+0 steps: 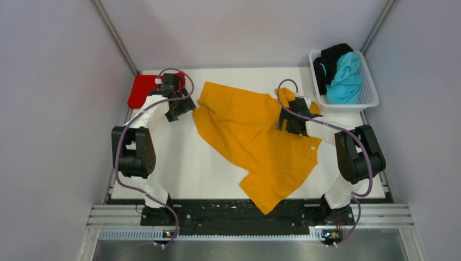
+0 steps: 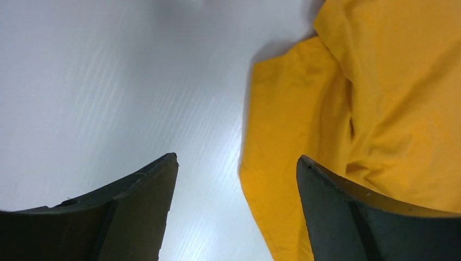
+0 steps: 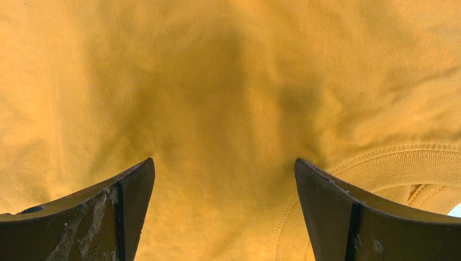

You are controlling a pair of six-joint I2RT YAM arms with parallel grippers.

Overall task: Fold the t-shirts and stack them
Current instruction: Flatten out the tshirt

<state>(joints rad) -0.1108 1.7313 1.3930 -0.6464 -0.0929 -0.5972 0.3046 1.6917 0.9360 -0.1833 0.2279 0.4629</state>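
The crumpled orange-yellow cloth t-shirt (image 1: 255, 136) seems not yet spread flat; the left gripper (image 2: 237, 157), hovering, and right gripper (image 3: 224, 161), down on the cloth, are open, fingers apart, empty, and should next pinch the cloth lying between their fingers.

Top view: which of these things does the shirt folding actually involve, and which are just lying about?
Part of the job:
orange-yellow cloth t-shirt, rumpled mid-table
red cloth t-shirt, far left corner
turquoise cloth t-shirt and black cloth t-shirt, bundled in the white plastic basket

Just there:
that basket itself, only holding shirts
flat white table
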